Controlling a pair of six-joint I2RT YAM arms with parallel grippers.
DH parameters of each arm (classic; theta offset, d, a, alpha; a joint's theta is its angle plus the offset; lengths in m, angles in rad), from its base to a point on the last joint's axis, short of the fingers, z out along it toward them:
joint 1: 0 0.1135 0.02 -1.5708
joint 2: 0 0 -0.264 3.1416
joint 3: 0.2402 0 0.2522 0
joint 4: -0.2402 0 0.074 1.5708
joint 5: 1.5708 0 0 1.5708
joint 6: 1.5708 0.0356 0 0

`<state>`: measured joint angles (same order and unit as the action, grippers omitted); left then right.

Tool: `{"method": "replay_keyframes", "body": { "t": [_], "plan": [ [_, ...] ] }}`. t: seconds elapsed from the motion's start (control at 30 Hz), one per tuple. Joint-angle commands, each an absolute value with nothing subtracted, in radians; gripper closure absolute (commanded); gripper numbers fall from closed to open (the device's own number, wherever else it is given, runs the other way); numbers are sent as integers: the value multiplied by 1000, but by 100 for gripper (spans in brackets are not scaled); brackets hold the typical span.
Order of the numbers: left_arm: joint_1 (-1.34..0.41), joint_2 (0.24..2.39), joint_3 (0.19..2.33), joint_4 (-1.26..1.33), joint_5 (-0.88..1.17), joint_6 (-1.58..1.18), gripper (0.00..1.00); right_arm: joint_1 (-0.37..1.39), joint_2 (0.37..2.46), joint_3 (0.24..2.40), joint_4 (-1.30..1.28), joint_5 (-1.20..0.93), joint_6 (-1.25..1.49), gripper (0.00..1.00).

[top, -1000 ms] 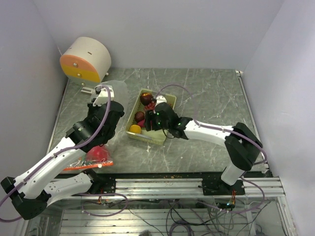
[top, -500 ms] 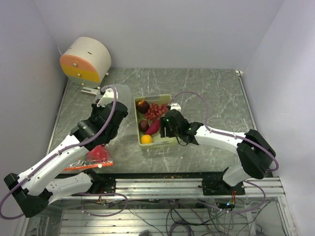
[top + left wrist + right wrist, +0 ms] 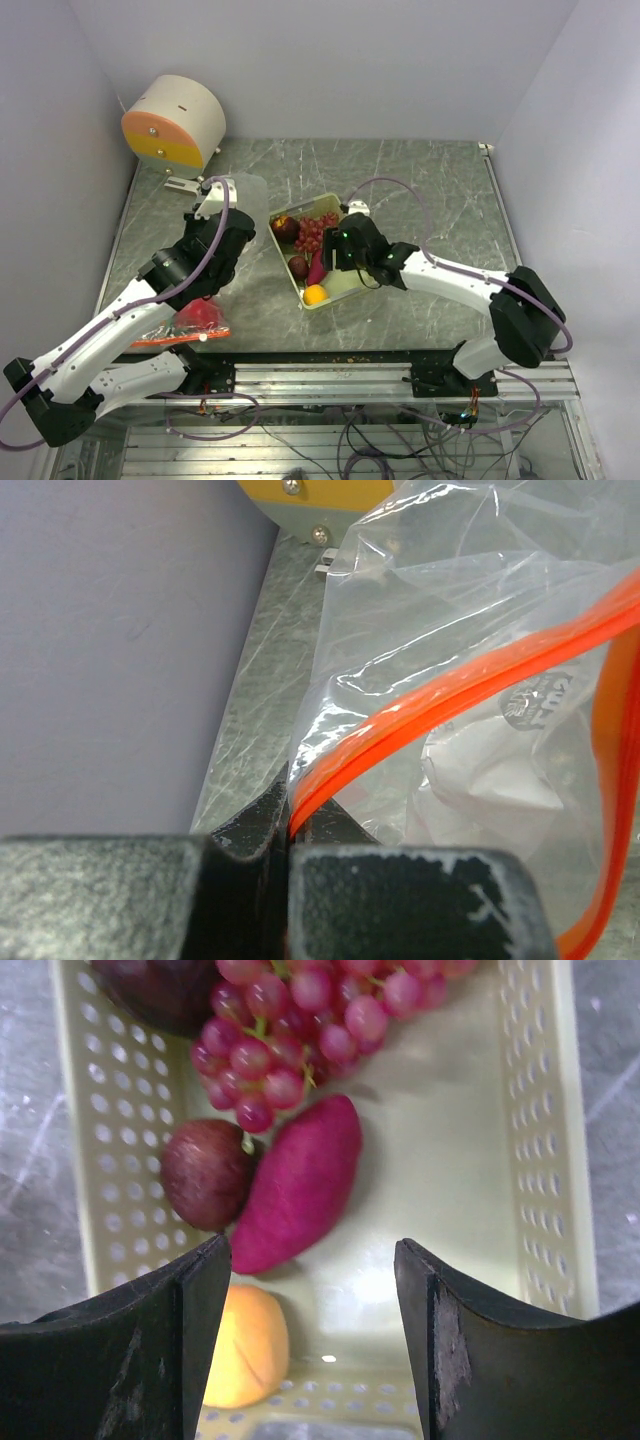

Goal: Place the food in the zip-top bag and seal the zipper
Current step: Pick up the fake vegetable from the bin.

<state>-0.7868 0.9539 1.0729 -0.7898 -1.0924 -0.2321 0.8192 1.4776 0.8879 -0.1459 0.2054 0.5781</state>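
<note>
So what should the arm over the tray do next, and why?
Probably lower the right gripper onto the purple sweet potato and close: its jaws are open right above it in the tray, while the left gripper holds the bag by its zipper.

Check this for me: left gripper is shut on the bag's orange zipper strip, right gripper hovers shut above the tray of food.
One error: the right gripper is open, fingers wide apart with nothing between them, per the right wrist view. The left gripper is shut on the bag at its orange zipper strip, and the right hovers above the tray of food.
</note>
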Motion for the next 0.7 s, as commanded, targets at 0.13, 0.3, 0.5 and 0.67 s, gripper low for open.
{"method": "replay_keyframes", "body": {
  "t": [0.13,0.3,0.5,0.67],
  "plan": [
    [-782,956,1075,-761,-1069,-218,93,815,1669,991,-50,121,587,34],
    [-782,952,1075,-760,-1075,-211,93,815,1729,995,-70,117,603,35],
    [-781,951,1064,-735,-1057,-200,93,815,1734,951,-52,174,594,37],
    [-782,970,1075,-750,-1055,-210,93,815,1773,942,-22,151,570,63]
  ]
}}
